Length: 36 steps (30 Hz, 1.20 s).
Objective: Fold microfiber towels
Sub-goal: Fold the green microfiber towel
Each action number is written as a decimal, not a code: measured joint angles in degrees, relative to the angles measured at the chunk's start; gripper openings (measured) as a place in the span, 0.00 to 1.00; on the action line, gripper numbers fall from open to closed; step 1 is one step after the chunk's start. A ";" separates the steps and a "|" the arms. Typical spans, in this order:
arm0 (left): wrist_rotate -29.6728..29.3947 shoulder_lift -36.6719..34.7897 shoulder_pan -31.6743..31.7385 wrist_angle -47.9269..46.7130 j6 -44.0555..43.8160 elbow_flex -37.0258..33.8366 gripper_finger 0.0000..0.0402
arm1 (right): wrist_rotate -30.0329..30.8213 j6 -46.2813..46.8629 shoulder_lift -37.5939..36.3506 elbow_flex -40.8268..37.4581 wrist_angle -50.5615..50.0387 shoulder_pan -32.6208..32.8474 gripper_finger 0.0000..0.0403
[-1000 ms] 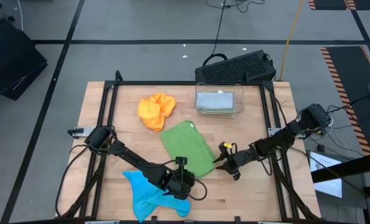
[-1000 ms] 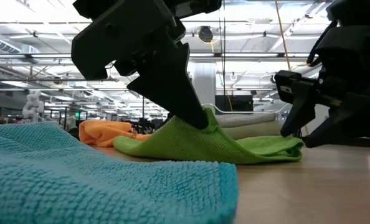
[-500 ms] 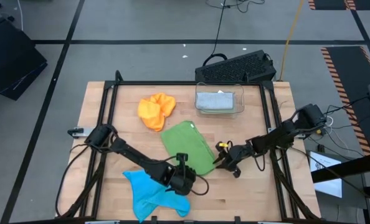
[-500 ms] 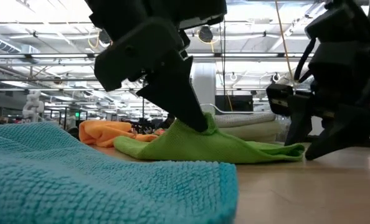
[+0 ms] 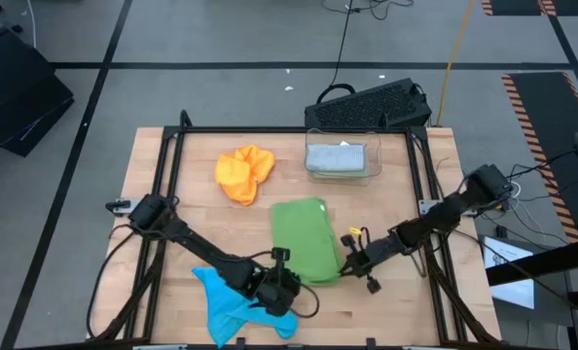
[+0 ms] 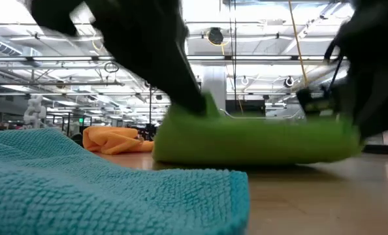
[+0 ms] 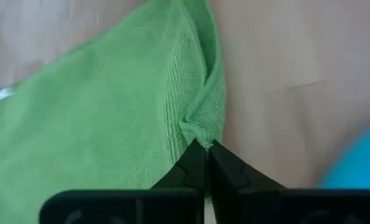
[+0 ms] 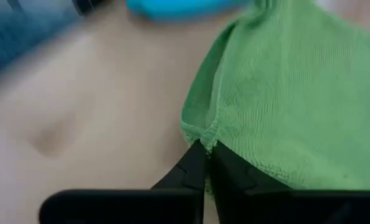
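Four towels show: one green towel (image 5: 307, 240), one orange towel (image 5: 244, 172), one blue towel (image 5: 233, 303) and one pale grey towel (image 5: 340, 157) that lies inside the clear bin (image 5: 375, 167). There are two grippers, and both are pressed together on the green towel.

The left gripper (image 5: 287, 277) pinches the green towel at its near-left corner; in the left wrist view its fingers (image 7: 191, 171) meet with a small bunch of green fabric caught at the tips. The blue towel lies crumpled right beside this gripper, partly under the arm. The right gripper (image 5: 351, 262) pinches the near-right corner of the same towel, fingers (image 8: 194, 168) closed on a puckered edge. The green towel stretches between the two grippers and away from them toward the bin, lying as a tidy upright rectangle on the wooden table (image 5: 386, 311).

The orange towel sits in a loose heap well beyond the left gripper. The bin stands well beyond the right gripper, near the table's far edge.

In the low view both grippers are dark blurs at the green towel's ends, and the blue towel fills the foreground, cut off by the picture's edge. The grey towel's folds are hard to make out through the bin.
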 joint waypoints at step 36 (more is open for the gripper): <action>-12.04 -4.70 13.15 -4.26 -3.11 -8.26 0.01 | 20.46 20.63 -1.02 8.40 -18.65 -7.65 0.02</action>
